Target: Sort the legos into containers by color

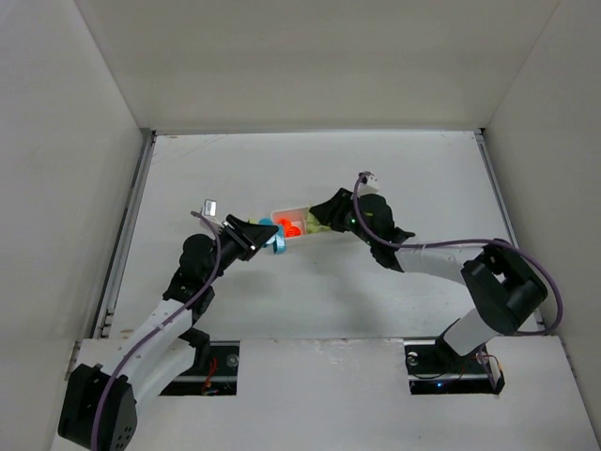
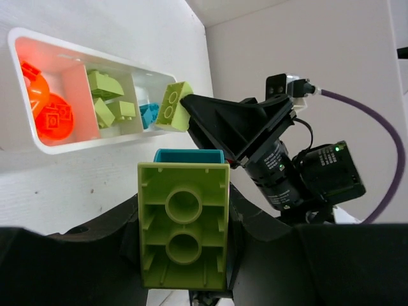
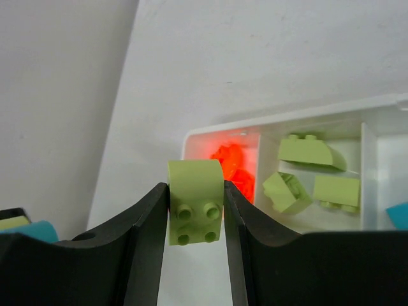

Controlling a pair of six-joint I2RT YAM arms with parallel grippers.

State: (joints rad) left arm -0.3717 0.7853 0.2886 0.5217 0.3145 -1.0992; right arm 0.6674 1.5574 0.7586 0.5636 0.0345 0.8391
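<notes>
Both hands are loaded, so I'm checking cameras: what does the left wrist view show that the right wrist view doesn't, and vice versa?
Left wrist only: the hollow underside of the yellow-green brick gripped by the left hand, and the right arm's purple cable. Right wrist only: the right hand pressing both sides of its pale green brick. Shared: the tray, with orange-red bricks and sorted green bricks in adjacent compartments.

The left arm (image 1: pixel 155 329), built of white tubular shells and chunky black joint housings, matches the right arm (image 1: pixel 432 256). A thin purple cable (image 2: pixel 338 95) runs along each. Both end in smooth black wedge-shaped fingers (image 3: pixel 146 242). A small green indicator light (image 2: pixel 336 148) glows on a black cylindrical motor (image 2: pixel 280 182). Black base brackets (image 1: pixel 451 381) sit at the near edge of the white table (image 1: pixel 319 319).
</notes>
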